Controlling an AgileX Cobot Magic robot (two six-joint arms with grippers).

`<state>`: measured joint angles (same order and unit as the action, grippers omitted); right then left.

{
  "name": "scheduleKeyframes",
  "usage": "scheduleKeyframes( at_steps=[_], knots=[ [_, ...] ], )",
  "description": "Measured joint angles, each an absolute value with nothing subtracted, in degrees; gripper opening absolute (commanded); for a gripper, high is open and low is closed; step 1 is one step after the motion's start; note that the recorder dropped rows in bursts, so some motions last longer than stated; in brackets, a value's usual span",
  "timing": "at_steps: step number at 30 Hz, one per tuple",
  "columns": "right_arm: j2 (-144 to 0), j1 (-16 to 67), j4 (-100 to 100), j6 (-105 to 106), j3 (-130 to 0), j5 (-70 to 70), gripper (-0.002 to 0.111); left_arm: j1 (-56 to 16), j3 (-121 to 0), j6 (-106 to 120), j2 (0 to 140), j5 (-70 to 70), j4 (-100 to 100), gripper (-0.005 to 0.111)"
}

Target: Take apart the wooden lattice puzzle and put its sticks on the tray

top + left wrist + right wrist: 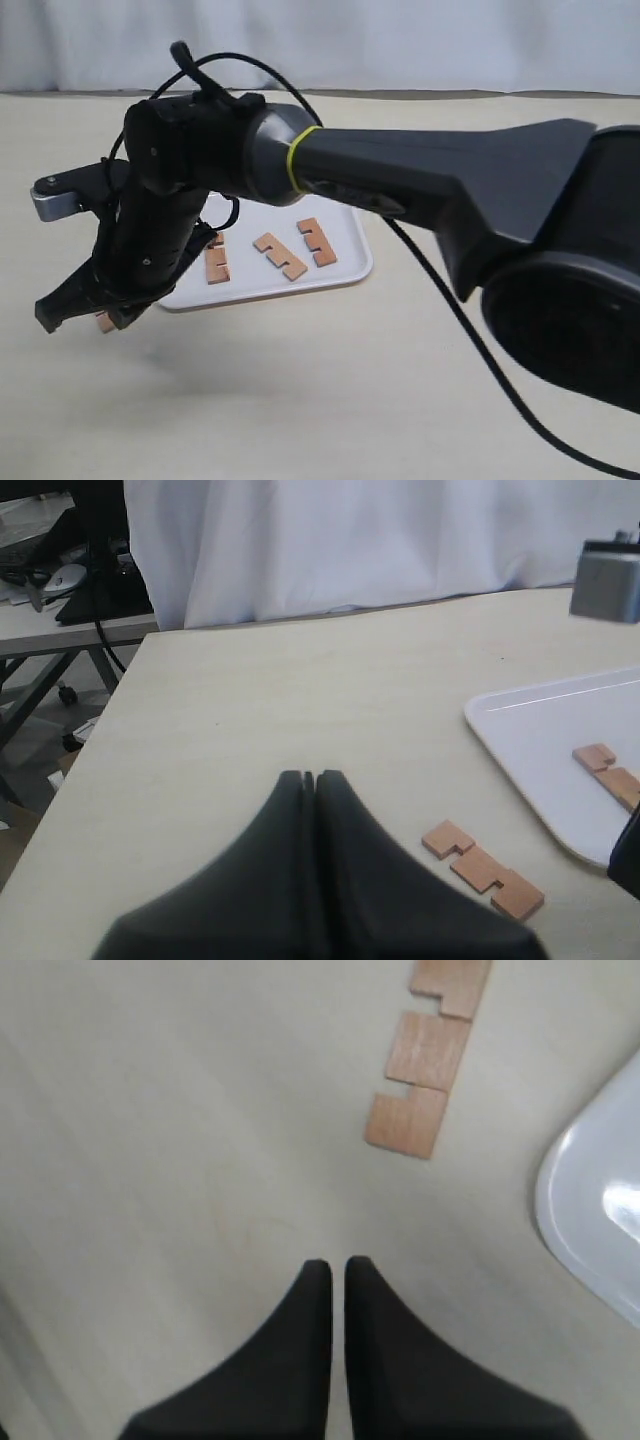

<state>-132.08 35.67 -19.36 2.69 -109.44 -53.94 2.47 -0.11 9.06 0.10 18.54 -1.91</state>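
Note:
No assembled lattice puzzle is in view; the sticks lie apart. Three notched sticks [280,256] lie flat on the white tray [352,268]. A fourth stick [104,323] lies on the table just off the tray's near left corner, also seen as the stick [482,868] and the stick [428,1060]. My right gripper [80,312] reaches across and hovers beside this stick, with its fingers [300,1340] nearly together and nothing between them. My left gripper [308,777] is shut and empty, a short way from the same stick.
The right arm's thick dark link [420,180] spans the exterior view over the tray's back. A grey metal part [605,580] of that arm hangs to the left of the tray [540,730]. The table's left edge [120,710] drops off, with desks beyond.

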Motion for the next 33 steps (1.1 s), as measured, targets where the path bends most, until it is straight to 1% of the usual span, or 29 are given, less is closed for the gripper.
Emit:
scheduleKeyframes(
  at_steps=[4, 5, 11, 13, 17, 22, 23, 25, 31, 33],
  knots=[
    [-135.8, 35.7, -16.2, 0.6, -115.5, -57.4, 0.023, 2.5, -0.1, 9.1, 0.1, 18.5, -1.9, 0.000],
    [-136.6, 35.9, -15.7, 0.4, -116.6, -57.6, 0.028, 2.5, -0.1, 9.1, 0.1, 18.5, -1.9, 0.000],
    [-139.5, 38.5, -8.6, -4.2, -121.3, -56.0, 0.050, 2.5, -0.1, 9.1, 0.1, 18.5, -1.9, 0.000],
    [-140.5, 39.4, -6.3, -5.9, -121.8, -54.3, 0.055, 2.5, -0.1, 9.1, 0.1, 18.5, -1.9, 0.000],
    [-142.5, 40.6, -3.6, -9.1, -121.8, -50.8, 0.056, 2.5, -0.1, 9.2, 0.1, 18.5, -1.9, 0.000],
    [-144.3, 40.8, -1.5, -12.1, -121.8, -49.9, 0.056, 2.5, -0.1, 9.2, 0.1, 18.5, -1.9, 0.000],
    [-144.5, 40.8, -1.2, -12.3, -121.9, -49.6, 0.055, 2.5, -0.1, 9.2, 0.1, 18.4, -1.9, 0.000],
    [-144.6, 40.8, -0.9, -12.5, -122.0, -49.1, 0.049, 2.5, -0.1, 9.2, 0.1, 18.4, -1.9, 0.000],
    [-145.0, 40.8, -0.8, -12.7, -122.0, -48.0, 0.006, 2.5, -0.1, 9.2, 0.1, 18.4, -1.9, 0.000],
    [-145.0, 40.8, -0.8, -12.7, -122.0, -48.0, 0.005, 2.5, -0.1, 9.2, 0.1, 18.4, -1.9, 0.000]
  ],
)
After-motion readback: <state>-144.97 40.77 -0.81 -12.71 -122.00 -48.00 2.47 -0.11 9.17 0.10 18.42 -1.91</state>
